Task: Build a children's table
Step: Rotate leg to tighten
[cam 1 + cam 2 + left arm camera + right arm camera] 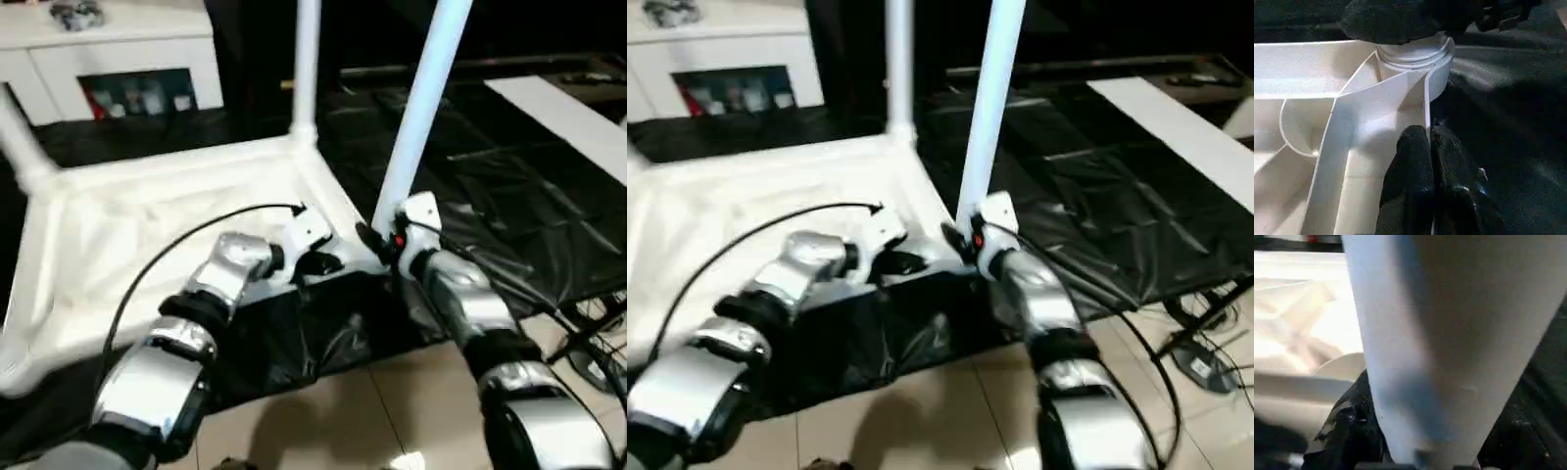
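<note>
The children's table lies upside down on a black sheet, its white top (118, 235) showing ribs and a raised rim. White legs stand up from its corner sockets: one at the far corner (307, 59), and a tilted one at the near right corner (421, 108). My right gripper (384, 240) grips the base of this near leg just above the socket; a black finger (1344, 431) presses its side. My left gripper (1428, 142) is beside that corner, fingers shut on the thin rim wall of the top. The threaded socket (1415, 54) is just beyond it.
A white cabinet (118, 59) stands at the back left. The black sheet (490, 196) spreads to the right, with a white board (568, 117) on it. Cables (588, 333) lie on the tiled floor (372, 411) at the right.
</note>
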Motion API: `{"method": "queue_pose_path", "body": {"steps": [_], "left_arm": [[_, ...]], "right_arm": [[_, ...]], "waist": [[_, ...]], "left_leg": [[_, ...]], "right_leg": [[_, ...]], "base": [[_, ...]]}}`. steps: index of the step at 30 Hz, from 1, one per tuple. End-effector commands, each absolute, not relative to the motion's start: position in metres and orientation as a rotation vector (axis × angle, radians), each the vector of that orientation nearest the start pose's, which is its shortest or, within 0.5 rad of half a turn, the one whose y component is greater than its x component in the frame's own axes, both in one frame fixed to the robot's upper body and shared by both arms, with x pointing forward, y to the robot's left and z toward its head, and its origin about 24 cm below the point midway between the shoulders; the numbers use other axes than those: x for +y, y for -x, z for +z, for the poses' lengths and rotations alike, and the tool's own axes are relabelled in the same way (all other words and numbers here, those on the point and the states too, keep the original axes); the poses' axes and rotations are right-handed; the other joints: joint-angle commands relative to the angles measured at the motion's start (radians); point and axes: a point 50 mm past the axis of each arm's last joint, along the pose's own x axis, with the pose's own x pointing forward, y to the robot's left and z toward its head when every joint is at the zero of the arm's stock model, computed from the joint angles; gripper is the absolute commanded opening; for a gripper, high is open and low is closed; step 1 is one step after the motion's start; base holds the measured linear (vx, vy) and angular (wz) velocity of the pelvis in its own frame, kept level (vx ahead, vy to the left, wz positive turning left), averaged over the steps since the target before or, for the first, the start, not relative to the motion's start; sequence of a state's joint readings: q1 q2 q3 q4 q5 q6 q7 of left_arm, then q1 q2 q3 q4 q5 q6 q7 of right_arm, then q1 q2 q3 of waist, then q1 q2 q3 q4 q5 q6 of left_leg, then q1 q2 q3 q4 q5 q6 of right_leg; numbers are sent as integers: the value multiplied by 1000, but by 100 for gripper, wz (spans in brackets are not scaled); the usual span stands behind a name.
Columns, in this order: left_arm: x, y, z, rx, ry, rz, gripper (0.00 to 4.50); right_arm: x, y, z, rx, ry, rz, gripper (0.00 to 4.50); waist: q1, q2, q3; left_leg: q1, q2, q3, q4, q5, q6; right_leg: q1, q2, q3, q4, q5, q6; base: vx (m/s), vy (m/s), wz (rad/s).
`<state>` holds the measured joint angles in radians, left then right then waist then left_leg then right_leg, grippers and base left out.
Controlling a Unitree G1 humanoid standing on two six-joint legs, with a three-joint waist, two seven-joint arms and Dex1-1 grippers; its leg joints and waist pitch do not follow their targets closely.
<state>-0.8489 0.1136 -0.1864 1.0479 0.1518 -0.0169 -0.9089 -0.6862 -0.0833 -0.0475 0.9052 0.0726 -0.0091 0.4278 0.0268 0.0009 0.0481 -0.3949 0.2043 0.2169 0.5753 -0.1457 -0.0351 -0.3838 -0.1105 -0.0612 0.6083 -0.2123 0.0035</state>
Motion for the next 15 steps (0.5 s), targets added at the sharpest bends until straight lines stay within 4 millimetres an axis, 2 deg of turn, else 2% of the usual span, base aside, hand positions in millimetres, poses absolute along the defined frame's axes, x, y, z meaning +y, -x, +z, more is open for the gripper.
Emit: {"method": "queue_pose_path", "body": {"steps": [1,2,3,5,6,8,9,10,11,12,15], "left_arm": [[25,-346,69,271,-367,-1280,0],[27,-347,69,270,-377,-1275,0],[32,-348,68,270,-391,-1267,0],[34,-348,68,270,-397,-1264,0],[42,-349,68,266,-407,-1260,0],[46,-350,68,264,-413,-1258,0],[52,-351,68,264,-417,-1261,0],[54,-350,69,262,-416,-1270,0],[56,-350,69,259,-416,-1279,0],[62,-349,70,253,-418,-1313,0],[66,-349,71,255,-419,-1334,0]], "right_arm": [[-68,-344,19,353,-49,625,194],[-67,-345,20,344,-35,630,194],[-67,-346,22,328,-41,644,264],[-68,-346,23,322,-46,646,264],[-74,-346,24,315,-18,673,266],[-77,-346,24,311,6,688,274],[-82,-346,25,307,18,717,305],[-84,-346,25,302,35,734,312],[-86,-345,26,297,55,752,313],[-92,-343,28,289,87,830,313],[-97,-341,29,286,95,884,313]], "waist": [[-4,-1,-55],[-3,3,-57],[-2,2,-57],[-2,3,-58],[0,10,-59],[0,6,-60],[1,7,-61],[0,6,-61],[0,10,-61],[1,7,-63],[6,10,-65]], "left_leg": [[32,30,-32,-77,-412,-30],[33,30,-31,-76,-405,-27],[34,31,-30,-76,-403,-25],[34,32,-29,-76,-393,-20],[36,32,-28,-76,-390,-16],[33,32,-28,-75,-382,-14],[32,32,-27,-74,-374,-8],[30,32,-27,-74,-366,-5],[29,31,-27,-74,-360,-3],[28,30,-25,-70,-342,10],[31,32,-20,-65,-301,29]], "right_leg": [[11,-42,34,-97,-327,-188],[12,-42,35,-96,-304,-190],[11,-41,35,-96,-292,-193],[14,-39,35,-92,-257,-203],[14,-38,35,-91,-234,-213],[16,-38,35,-87,-207,-218],[19,-37,34,-84,-186,-224],[21,-37,34,-83,-173,-228],[22,-38,34,-81,-162,-231],[27,-36,33,-78,-129,-239],[26,-35,34,-72,-68,-262]], "base": [[0,0,0],[0,0,0],[0,0,0],[0,0,0],[0,0,0],[0,0,0],[0,0,0],[0,0,0],[0,0,0],[0,0,0],[0,0,0]]}}
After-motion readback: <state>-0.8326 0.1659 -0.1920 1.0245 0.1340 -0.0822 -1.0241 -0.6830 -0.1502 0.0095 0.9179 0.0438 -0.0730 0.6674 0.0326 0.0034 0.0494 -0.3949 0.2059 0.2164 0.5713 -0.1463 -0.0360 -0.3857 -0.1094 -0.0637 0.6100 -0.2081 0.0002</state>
